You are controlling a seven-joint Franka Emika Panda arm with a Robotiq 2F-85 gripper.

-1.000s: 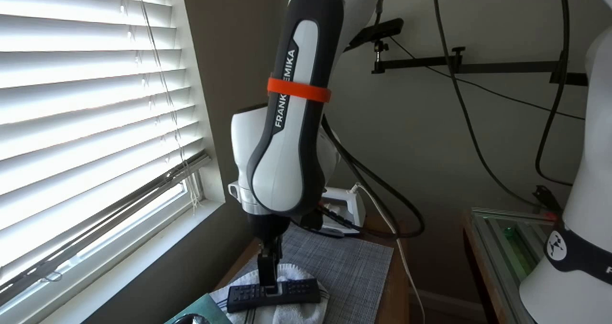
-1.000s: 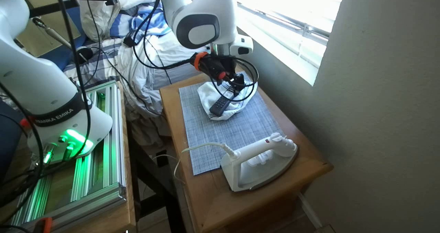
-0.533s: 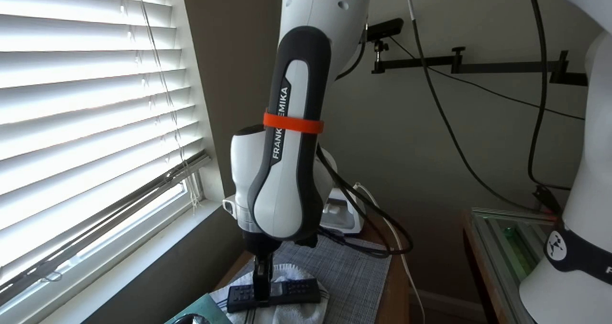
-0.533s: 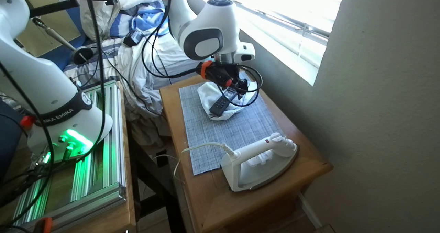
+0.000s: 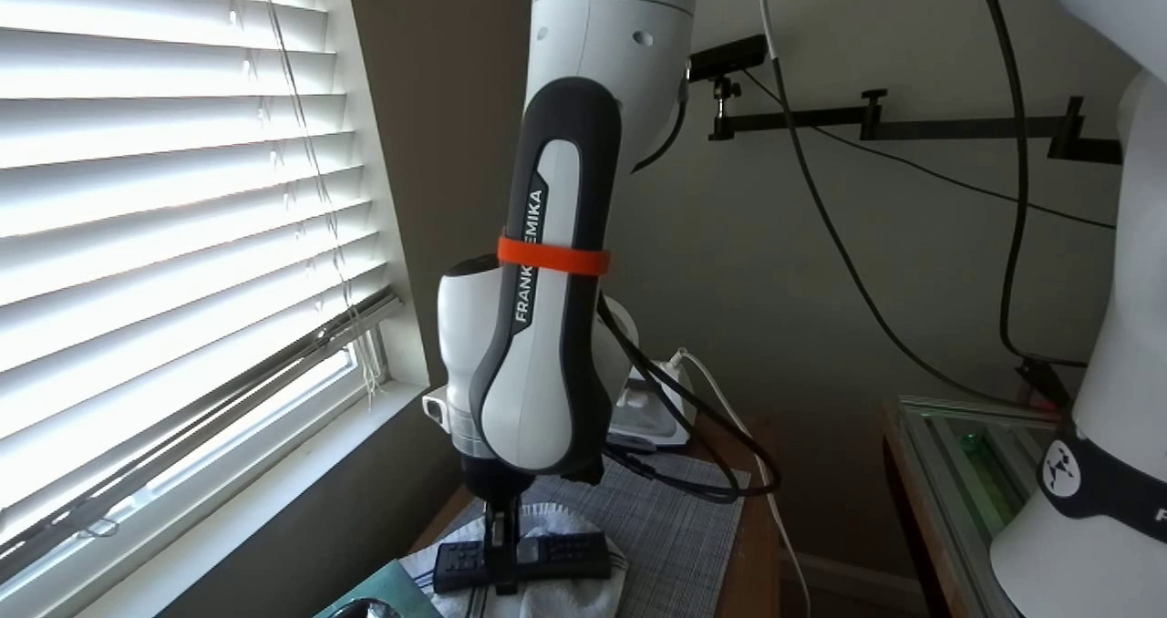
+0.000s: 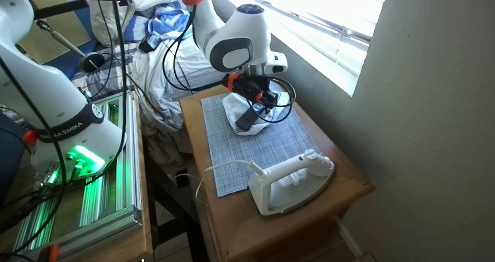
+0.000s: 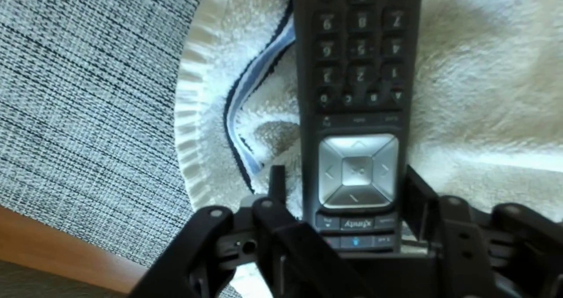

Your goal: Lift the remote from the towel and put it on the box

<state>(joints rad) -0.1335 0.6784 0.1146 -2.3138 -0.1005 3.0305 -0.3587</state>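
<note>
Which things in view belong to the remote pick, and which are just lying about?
Job:
remote, on the towel
gripper, open, straddling the remote
probable box, teal, cut off by the frame in an exterior view

Lying about:
iron, with its cord
placemat, under the towel
bedding
</note>
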